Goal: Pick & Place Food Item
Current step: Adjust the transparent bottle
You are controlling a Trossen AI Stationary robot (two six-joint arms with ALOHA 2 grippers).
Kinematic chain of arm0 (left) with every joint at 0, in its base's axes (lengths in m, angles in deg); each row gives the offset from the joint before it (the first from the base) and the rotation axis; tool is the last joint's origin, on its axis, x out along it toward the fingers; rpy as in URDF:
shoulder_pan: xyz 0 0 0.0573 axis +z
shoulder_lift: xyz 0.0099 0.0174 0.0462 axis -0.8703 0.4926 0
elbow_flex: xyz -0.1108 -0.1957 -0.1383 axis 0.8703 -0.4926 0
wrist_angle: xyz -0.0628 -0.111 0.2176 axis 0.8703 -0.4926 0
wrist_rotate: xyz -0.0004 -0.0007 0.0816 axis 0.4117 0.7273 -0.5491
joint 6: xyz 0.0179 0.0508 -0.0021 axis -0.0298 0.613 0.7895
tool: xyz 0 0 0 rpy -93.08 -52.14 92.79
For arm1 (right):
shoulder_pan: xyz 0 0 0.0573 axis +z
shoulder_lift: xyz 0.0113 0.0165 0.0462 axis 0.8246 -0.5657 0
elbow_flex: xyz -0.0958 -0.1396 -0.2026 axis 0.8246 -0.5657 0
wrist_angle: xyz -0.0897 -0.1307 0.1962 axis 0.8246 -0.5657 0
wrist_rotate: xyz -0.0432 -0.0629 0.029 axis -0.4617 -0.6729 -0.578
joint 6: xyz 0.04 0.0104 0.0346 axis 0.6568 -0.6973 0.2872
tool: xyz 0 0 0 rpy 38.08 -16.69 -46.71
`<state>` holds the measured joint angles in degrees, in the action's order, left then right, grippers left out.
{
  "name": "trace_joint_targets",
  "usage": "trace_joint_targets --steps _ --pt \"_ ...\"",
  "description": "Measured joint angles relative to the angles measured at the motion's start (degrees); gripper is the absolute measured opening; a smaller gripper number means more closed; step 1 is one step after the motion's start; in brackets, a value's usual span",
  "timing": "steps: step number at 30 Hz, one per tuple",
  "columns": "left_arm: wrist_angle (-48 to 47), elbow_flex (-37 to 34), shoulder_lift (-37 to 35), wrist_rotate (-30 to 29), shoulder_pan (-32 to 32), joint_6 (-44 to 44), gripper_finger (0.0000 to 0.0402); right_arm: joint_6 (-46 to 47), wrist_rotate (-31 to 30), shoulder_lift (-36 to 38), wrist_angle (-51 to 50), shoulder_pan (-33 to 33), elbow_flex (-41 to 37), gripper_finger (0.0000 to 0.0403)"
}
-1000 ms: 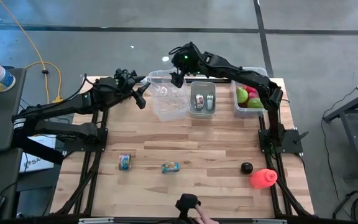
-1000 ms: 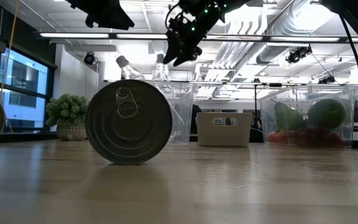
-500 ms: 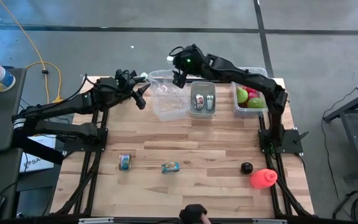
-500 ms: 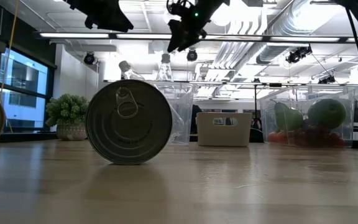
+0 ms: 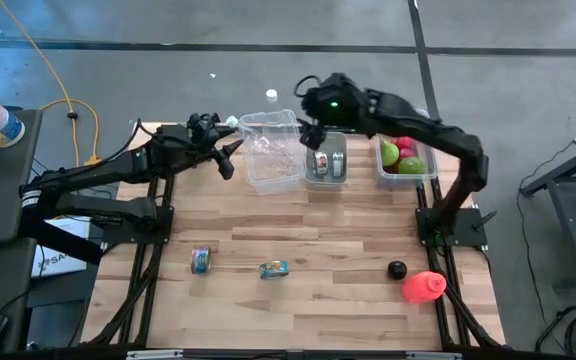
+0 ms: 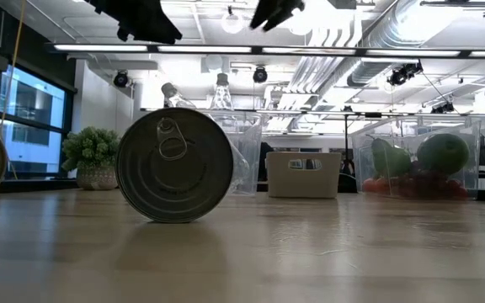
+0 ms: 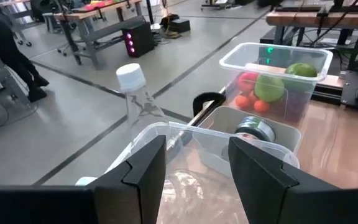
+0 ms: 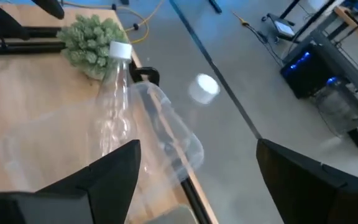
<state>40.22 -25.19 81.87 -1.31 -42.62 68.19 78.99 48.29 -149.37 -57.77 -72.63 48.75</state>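
Observation:
Two tin cans lie on their sides on the bare wood: one [image 5: 200,261] toward the left, one [image 5: 274,269] nearer the middle, which looms large in the low view [image 6: 175,164]. A small black item [image 5: 397,269] and a red one [image 5: 424,286] sit near the right corner. My left gripper [image 5: 225,160] [image 7: 191,180] hangs open beside the left wall of the clear bin [image 5: 273,150]. My right gripper [image 5: 313,135] [image 8: 210,186] is open and high, over the gap between the clear bin and the can bin [image 5: 326,160].
Three bins line the far edge. The clear one holds plastic bottles [image 7: 135,93], the middle one holds cans [image 7: 253,127], and the right one [image 5: 403,158] holds green and red fruit. A green plant [image 8: 92,37] stands on the table's far left corner. Bare wood lies between the bins and the cans.
My right gripper has moved from over the clear bin's far edge toward the right and near side, and has risen almost out of the top of the low view. A hand with a dark thing at the table's near edge has gone from view.

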Motion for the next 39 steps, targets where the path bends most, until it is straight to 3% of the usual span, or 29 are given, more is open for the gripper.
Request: trace_joint_targets --steps 6,10,13,16,21,29,34,39 --pt "-4.39 0.78 0.0 -0.02 0.0 -1.64 0.0165 2.13 -0.07 6.71 -7.81 2.98 -1.04 0.0309" --pt "-5.89 0.79 0.0 -0.04 0.03 -1.69 0.0165 3.41 -1.88 12.28 -9.34 7.38 -6.78 0.0309" --pt "-7.0 1.0 0.0 -0.03 0.04 -2.79 0.0165 7.08 -8.58 17.37 -9.57 11.48 -13.82 0.0309" --pt "-14.37 3.07 0.04 -0.07 0.15 -7.42 0.0165 12.04 -15.46 24.0 -8.62 15.53 -22.47 0.0309" --pt "-20.55 3.85 -0.61 -0.13 1.66 -11.48 0.0165 17.5 -17.74 35.5 2.34 20.38 -41.29 0.0309" --pt "-25.56 3.19 2.86 -0.47 8.42 -14.08 0.0165 8.55 -12.56 46.5 36.08 22.18 -70.16 0.0309" --pt "-25.16 3.19 6.26 -0.4 9.35 -10.38 0.0165 -0.85 -7.97 47.03 52.44 21.41 -77.82 0.0309" --pt "-23.59 3.19 9.0 -0.74 9.35 -6.49 0.0165 -1.91 3.23 46.2 55.89 18.66 -80.69 0.0309"
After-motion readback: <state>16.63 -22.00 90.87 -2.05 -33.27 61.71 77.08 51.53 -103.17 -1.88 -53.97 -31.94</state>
